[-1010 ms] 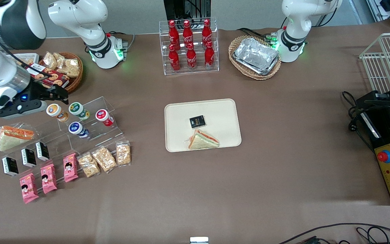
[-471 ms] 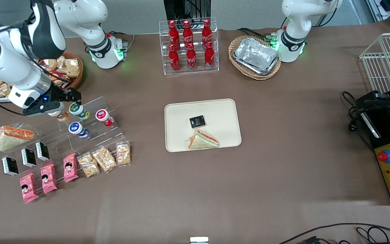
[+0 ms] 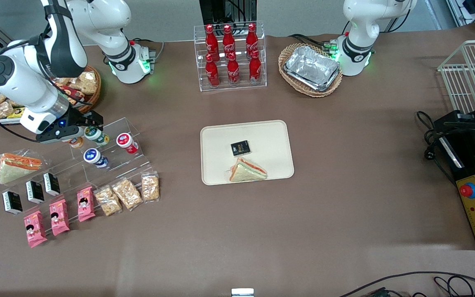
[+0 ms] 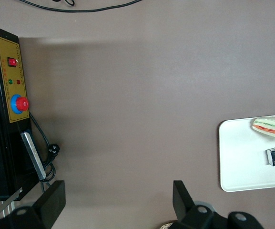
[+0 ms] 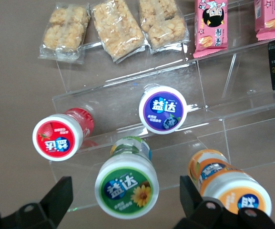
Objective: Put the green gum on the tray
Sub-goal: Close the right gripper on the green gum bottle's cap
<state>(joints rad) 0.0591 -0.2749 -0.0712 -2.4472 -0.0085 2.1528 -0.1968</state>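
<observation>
Although nothing has yet been grasped, the approach is judged nearly finished. Nearest the front camera, pink snack packs point(image 3: 58, 217) and nut bars point(image 3: 127, 194) are laid along the lowest step of the clear acrylic riser point(image 3: 109, 156), with a wrapped sandwich point(image 3: 15, 167) toward the working arm's end of the surface. One step up, the blue-lidded and red-lidded canisters are seen, and on the top step the green gum point(image 3: 93, 133) and the orange-lidded canister point(image 3: 75, 142) are lined up. Well apart, toward the middle of the surface point(image 3: 262, 231), the cream tray point(image 3: 270, 132) is found, already carrying a sandwich half point(image 3: 247, 170) and a small black packet point(image 3: 240, 147); the gum is not on it yet. Over the last second the gripper point(image 3: 90, 123) has been brought in from the working arm's edge of the riser, past the orange-lidded canister, and is now held just above the green gum. In the right wrist view the green gum point(image 5: 127, 186) is framed between the two fingers point(image 5: 56, 198), which are spread wide apart with clear space on either side of the lid. Alignment is therefore taken as done; a descent and a closing of the fingers are expected next, with care needed not to nudge the orange-lidded canister point(image 5: 230, 183) just beside it.
</observation>
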